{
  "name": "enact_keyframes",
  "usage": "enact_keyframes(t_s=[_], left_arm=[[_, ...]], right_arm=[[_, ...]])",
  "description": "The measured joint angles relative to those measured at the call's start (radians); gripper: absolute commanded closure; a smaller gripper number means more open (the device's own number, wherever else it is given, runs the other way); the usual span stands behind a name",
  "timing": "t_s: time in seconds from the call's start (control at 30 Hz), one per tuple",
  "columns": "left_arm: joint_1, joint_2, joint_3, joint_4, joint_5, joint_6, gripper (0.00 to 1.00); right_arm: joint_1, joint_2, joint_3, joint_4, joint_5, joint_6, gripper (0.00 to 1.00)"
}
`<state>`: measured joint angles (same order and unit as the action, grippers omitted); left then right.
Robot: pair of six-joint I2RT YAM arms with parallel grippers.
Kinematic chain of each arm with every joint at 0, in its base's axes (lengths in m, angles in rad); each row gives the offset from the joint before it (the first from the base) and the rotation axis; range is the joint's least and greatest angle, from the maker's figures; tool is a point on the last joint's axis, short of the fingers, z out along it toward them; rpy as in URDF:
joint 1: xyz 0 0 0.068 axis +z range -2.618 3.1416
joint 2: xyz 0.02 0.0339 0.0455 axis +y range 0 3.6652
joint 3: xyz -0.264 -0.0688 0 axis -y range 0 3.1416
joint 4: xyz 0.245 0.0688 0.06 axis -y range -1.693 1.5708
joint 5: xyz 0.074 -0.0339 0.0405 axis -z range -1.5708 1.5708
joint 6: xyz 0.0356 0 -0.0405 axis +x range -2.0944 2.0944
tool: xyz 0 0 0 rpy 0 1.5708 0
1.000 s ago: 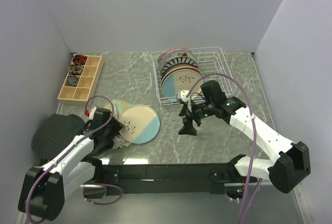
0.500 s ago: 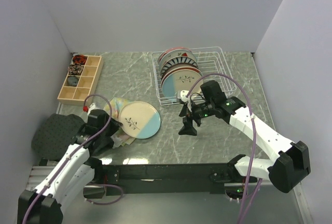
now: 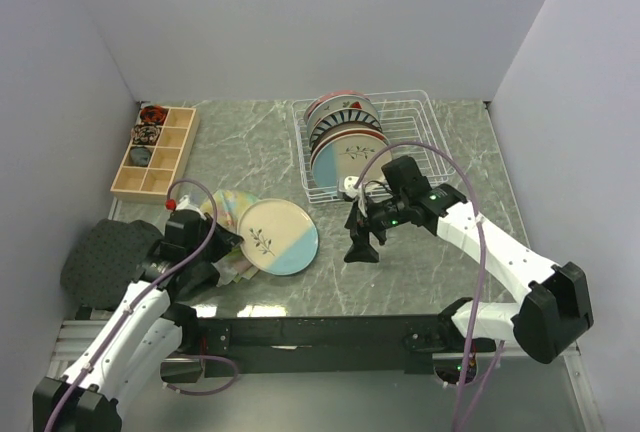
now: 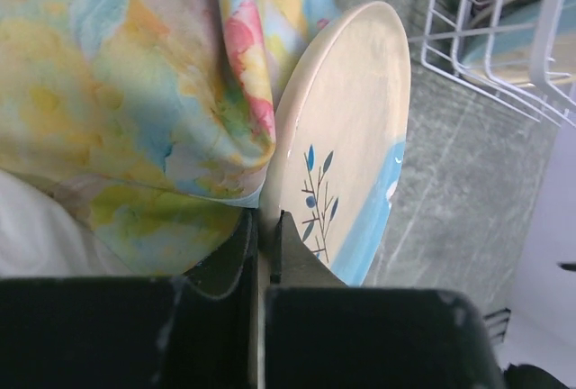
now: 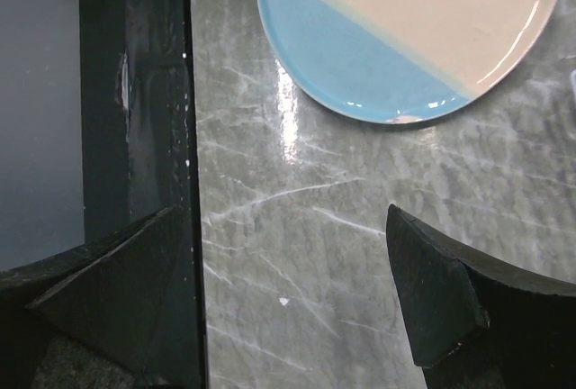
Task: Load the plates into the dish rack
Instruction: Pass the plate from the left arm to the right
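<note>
While it pinches only the near rim, the left claw is clenched on the cream-and-blue plate, which hangs out ahead of it over the tabletop; whether the plate's far edge touches the surface cannot be told

Hazard, grip: the hold is narrow and at the edge. The plate's weight lies well ahead of the jaws, so a quick swing could make it pivot or slide out.

Hazard, floral cloth: a fold lies against the plate's back, just beside the jaws. It may drag along or snag as the plate travels.

Right claw: released, jaws wide, hovering low over bare tabletop between the held plate and the dish rack. Hazard: it stands on the likely path. A passing plate could strike it, and a hand-over begun before both holds are sure could drop the plate.

Dish rack, far side: the loaded plates stand crowded in its left part, with the right part free. Hazard: a plate brought in tilted could knock the front one or jam on the tines
</note>
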<state>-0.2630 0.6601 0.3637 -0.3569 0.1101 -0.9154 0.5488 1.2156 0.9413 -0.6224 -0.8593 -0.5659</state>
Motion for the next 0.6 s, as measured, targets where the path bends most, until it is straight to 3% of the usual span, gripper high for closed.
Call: enact_keyframes(t_s=[0.2,0.3,0.6], left_arm=[[0.000,0.005,0.028,-0.002,0.056,-0.042,0.99],[0.001,0.026,0.028,0.014,0.089,-0.080,0.99],[0.003,0.070,0.028,0.045,0.137,-0.151,0.99]], right_arm=[[0.017,0.038,0.000,-0.022,0.014,-0.015,0.00],[0.093,0.036,-0.009,0.016,0.082,-0.004,0.00],[0.597,0.111,-0.051,0.280,0.727,0.015,0.00]])
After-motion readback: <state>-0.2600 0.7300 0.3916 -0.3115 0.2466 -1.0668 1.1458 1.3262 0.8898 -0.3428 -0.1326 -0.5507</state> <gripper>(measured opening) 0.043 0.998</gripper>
